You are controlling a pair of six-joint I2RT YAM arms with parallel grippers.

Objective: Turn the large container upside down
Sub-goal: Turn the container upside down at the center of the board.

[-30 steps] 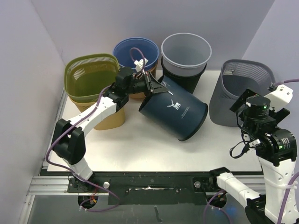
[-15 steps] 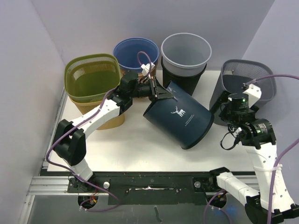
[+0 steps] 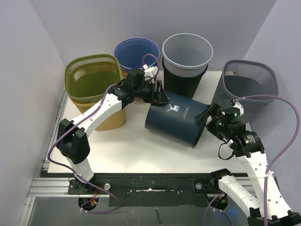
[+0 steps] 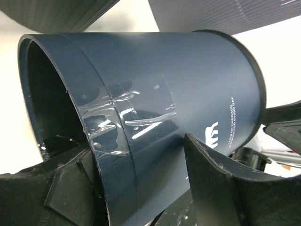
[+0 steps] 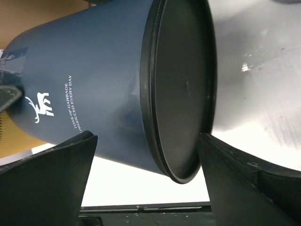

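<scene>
The large container (image 3: 174, 120) is a dark navy bin with a white deer logo, lying on its side on the white table (image 3: 131, 150). Its open mouth faces the back left and its black base (image 5: 183, 84) faces right. My left gripper (image 3: 159, 95) is open at the mouth, with the rim wall (image 4: 108, 141) between its spread fingers and a gap beside the right finger (image 4: 211, 179). My right gripper (image 3: 208, 117) is open at the base end. Its jaws (image 5: 146, 137) straddle the base rim, the right finger (image 5: 235, 179) close against it.
Along the back stand an olive mesh basket (image 3: 91, 75) stacked on a tan one, a blue bin (image 3: 136, 52), a grey bin (image 3: 187, 51) nested in a black one, and a grey mesh bin (image 3: 244, 89) at the right. The table's front edge runs near the arm bases.
My left gripper has gone from shut on the container's rim to open. The right arm swung left and down to the base end. The container shifted and rolled slightly.
</scene>
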